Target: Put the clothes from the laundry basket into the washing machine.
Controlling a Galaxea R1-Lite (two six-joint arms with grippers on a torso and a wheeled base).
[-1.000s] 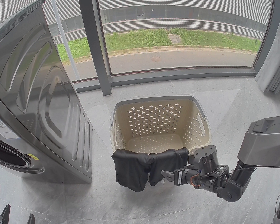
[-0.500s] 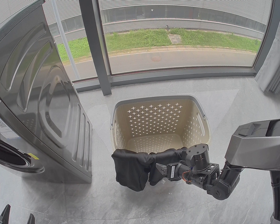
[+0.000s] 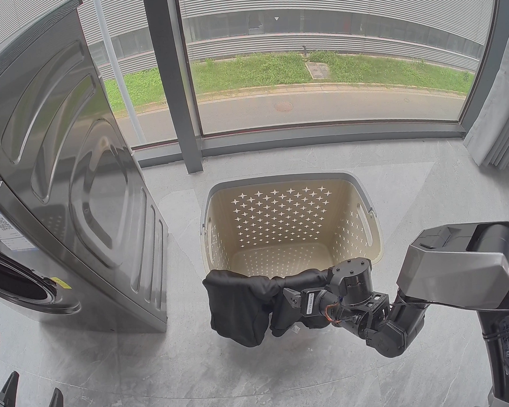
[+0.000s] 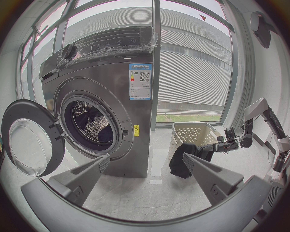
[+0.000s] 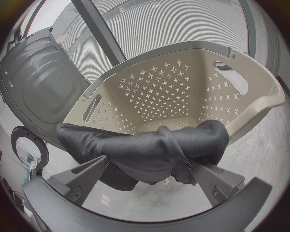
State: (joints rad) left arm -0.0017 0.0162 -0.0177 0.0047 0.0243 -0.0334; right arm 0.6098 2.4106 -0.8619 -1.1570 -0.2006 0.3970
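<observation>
right gripper (image 3: 287,307): lower centre of the head frame, level with the near rim of the laundry basket (image 3: 284,180). in the right wrist view you'll see its two fingers spread wide, one to each side of the bunched black garment (image 3: 241,309). one finger presses against the cloth. the other sits close beside it, and you can't tell whether it touches. not clamped.

black garment: draped over the basket's near rim, just below centre of the head frame. the bulk hangs down the outside wall toward the floor (image 3: 220,377), and a thinner roll lies along the rim itself. a small white tag shows under its lower edge.

left gripper (image 3: 35,385): lower left corner of the head frame, well above the floor and well apart from the basket. its fingers are wide apart.

washing machine (image 3: 61,168): grey, fills the left side of the head frame, near the basket's left wall. the left wrist view shows you its round door (image 4: 30,142) swung fully open and the drum (image 4: 90,124) exposed. something dark lies low in the drum, but you can't make out what.

window (image 3: 325,52) runs across the top of the head frame behind the basket. a curtain (image 3: 497,126) hangs at the upper right.
</observation>
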